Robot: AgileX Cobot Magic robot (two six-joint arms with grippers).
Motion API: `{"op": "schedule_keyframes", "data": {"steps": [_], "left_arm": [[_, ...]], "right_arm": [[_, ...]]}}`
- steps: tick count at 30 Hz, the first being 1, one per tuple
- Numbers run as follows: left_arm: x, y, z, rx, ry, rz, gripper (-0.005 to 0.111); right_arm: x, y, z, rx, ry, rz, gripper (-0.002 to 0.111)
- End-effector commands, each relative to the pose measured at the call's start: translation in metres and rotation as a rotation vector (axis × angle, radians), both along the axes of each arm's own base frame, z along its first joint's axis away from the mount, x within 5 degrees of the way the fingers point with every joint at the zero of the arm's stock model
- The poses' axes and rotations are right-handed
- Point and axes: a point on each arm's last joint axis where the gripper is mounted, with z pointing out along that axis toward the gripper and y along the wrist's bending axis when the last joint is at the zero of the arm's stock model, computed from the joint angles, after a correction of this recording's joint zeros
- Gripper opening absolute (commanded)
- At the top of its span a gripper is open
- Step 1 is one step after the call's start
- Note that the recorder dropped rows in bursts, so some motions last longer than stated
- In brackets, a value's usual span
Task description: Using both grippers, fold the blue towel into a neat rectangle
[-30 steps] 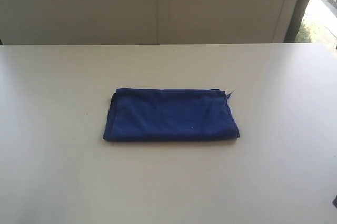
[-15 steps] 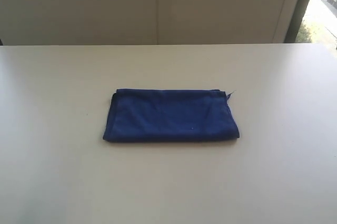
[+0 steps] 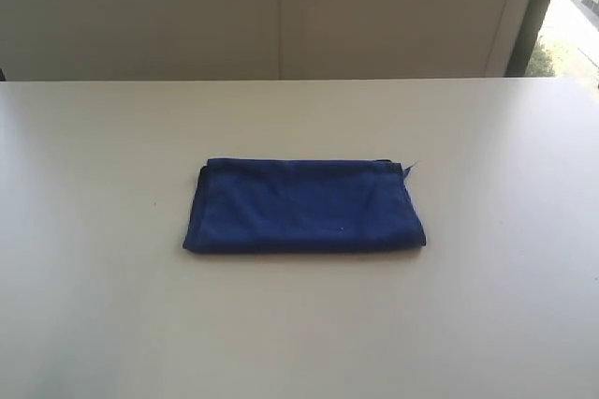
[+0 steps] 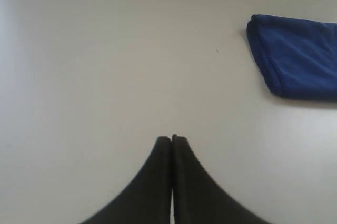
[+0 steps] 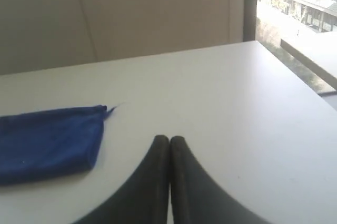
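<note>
Two claws clenched on nothing, both clear of the towel (image 3: 304, 204).

On my screen the pale table (image 3: 94, 324) fills the exterior view, and the towel lies near its middle, folded flat into a blue rectangle with its long side running across. My left claw (image 4: 171, 139) hovers over bare tabletop with its fingers pressed together, empty, the towel's left end well apart from it. My right claw (image 5: 169, 139) is pinched tight too, empty, near the towel's right end but not touching. A loose thread (image 3: 413, 166) sticks out at the far right corner.
</note>
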Motion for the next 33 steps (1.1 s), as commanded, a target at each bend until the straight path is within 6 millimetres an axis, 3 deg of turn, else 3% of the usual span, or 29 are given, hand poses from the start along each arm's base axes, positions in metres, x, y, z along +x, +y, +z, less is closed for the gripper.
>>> {"op": "schedule_keyframes", "data": {"steps": [1,5,12,33], "left_arm": [[-0.001,0.000,-0.001,-0.004,-0.001,0.004,0.000],[-0.001,0.000,-0.001,-0.004,-0.001,0.004,0.000],[-0.001,0.000,-0.001,-0.004,-0.001,0.004,0.000],[-0.001,0.000,-0.001,-0.004,-0.001,0.004,0.000]], "right_arm": [[-0.003,-0.006,-0.010,0.007,0.089,-0.063,0.000],[-0.002,-0.004,-0.009,-0.110,0.099,0.015,0.000],[-0.001,0.006,-0.009,-0.080,0.091,0.153,0.000],[-0.001,0.006,-0.010,-0.119,0.095,0.175,0.000]]}}
